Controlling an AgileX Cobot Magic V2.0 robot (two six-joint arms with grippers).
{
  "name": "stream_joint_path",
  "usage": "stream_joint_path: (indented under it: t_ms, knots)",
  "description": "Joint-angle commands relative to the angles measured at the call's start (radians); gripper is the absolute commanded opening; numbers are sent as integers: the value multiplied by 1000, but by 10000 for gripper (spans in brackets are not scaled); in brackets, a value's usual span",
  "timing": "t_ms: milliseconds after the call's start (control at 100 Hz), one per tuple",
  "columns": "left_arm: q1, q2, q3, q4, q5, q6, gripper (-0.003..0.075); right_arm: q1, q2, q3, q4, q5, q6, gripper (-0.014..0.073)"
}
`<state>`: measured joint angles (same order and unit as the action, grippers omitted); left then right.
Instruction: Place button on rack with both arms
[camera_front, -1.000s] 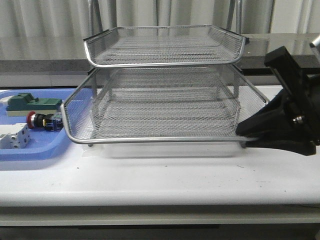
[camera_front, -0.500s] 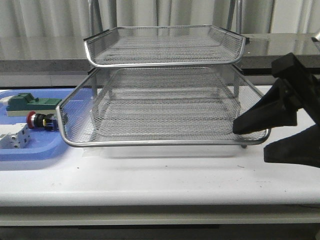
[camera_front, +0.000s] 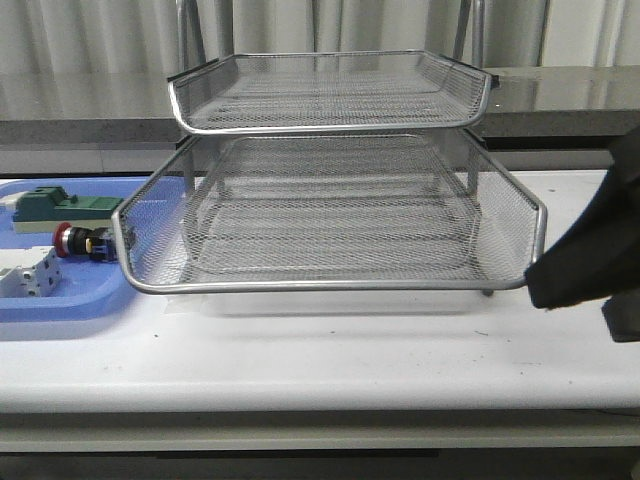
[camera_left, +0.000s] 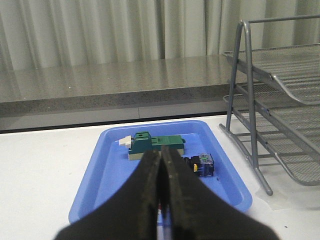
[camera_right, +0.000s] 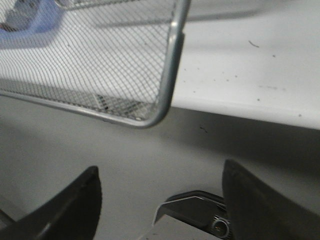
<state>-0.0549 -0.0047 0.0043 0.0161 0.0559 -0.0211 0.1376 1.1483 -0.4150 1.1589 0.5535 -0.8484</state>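
Observation:
The button (camera_front: 85, 241), with a red cap and a blue-and-yellow rear, lies in the blue tray left of the rack (camera_front: 330, 215). The rack's middle tier stands slid out toward the front. In the left wrist view the button (camera_left: 201, 164) lies just beyond and beside my shut, empty left gripper (camera_left: 161, 167), which hovers over the tray. My right gripper (camera_front: 580, 265) is at the rack's front right corner, clear of the rim. In the right wrist view that gripper (camera_right: 160, 200) is wide open and empty, and the tier's corner rim (camera_right: 167, 90) is apart from its fingers.
The blue tray (camera_front: 60, 300) also holds a green block (camera_front: 60, 208) and a white-grey block (camera_front: 28, 275). The green block (camera_left: 155, 145) shows ahead of the left fingers. The rack's legs (camera_left: 250, 140) stand close beside the tray. A grey ledge and curtains run behind the table.
The rack's middle tier slid forward with my right gripper at its front right corner. The right gripper then let go and drew back to the right.

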Motion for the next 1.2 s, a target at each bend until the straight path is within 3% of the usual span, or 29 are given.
stream_joint_path:
  t_ms: [0, 320, 510, 740, 970, 1090, 1190]
  knots:
    - [-9, -32, 32, 0, -81, -7, -20, 0, -62, -51, -181, 9, 165, 521]
    - [-9, -32, 32, 0, -81, -7, -20, 0, -229, -215, -878, 143, 712, 521]
    - [-9, -32, 32, 0, -81, -7, -20, 0, -355, -285, -1142, 227, 908, 521]
    - [-9, -32, 32, 0, -81, -7, -20, 0, -532, -298, -1290, 307, 987, 521]
    - [-9, -32, 32, 0, -81, -7, -20, 0, -644, -298, -1303, 331, 987, 511]
    - [-9, -32, 32, 0, -81, -7, -20, 0, -663, -298, -1303, 332, 987, 412]
    - [-9, -32, 32, 0, -81, -7, -20, 0, -664, -298, -1303, 334, 987, 254]
